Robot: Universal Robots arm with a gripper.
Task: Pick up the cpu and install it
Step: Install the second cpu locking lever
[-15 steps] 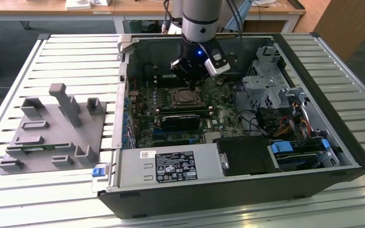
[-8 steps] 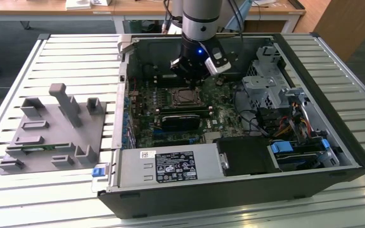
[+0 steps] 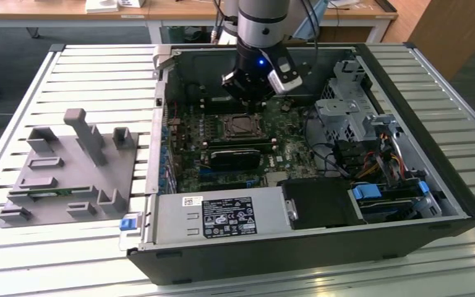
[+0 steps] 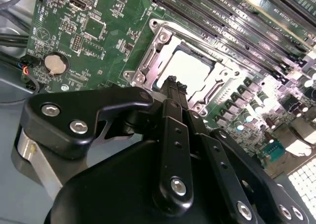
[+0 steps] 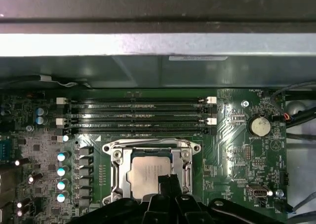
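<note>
- Claw (image 4: 172,81) hangs straight down from the arm (image 3: 261,21) over the open computer case (image 3: 402,185), the wrist upright and its black body poised above the motherboard (image 3: 221,154).
- In the second wrist view the fingers (image 4: 172,93) are pressed together into one narrow tip, so the claw is closed and carries nothing.
- That tip sits just above the near edge of the cpu (image 5: 145,174); whether it touches the chip cannot be told.
- The cpu lies flat inside the socket frame (image 5: 116,157), its silver-grey top facing up and the metal frame surrounding it on all sides; in the second wrist view the same chip (image 4: 190,68) shows just beyond the fingertips.
- Long memory slots (image 5: 136,118) run in parallel rows beside the socket, between it and the case wall.
- A round coin battery (image 5: 259,126) sits on the board, well apart from the socket.
- On the slatted table (image 3: 89,74), toward the exterior view's left, a grey fixture tray (image 3: 64,179) stands beside the case.
</note>
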